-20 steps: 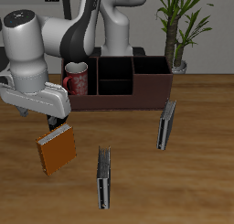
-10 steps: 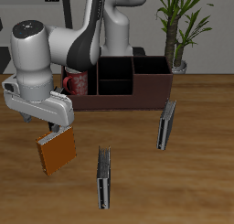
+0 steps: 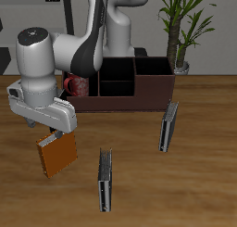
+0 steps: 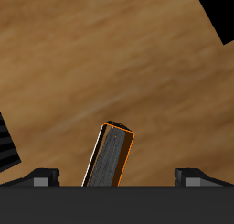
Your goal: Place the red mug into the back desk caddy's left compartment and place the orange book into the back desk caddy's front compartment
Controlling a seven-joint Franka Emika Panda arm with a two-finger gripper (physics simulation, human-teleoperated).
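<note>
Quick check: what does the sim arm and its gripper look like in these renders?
The arm is glossy white-grey with rounded, bulbous link shells and black joint sections. The hand block is pale grey and boxy. The gripper has a black body with two small grey fingertips. No cables or markings visible.

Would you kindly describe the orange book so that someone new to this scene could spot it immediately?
Start at the dark brown desk caddy at the table's back, then come forward towards the table's front edge, under the robot's pincer. The orange book stands there upright; the two other books standing nearby are grey-black, so its plain orange cover gives it away.
</note>
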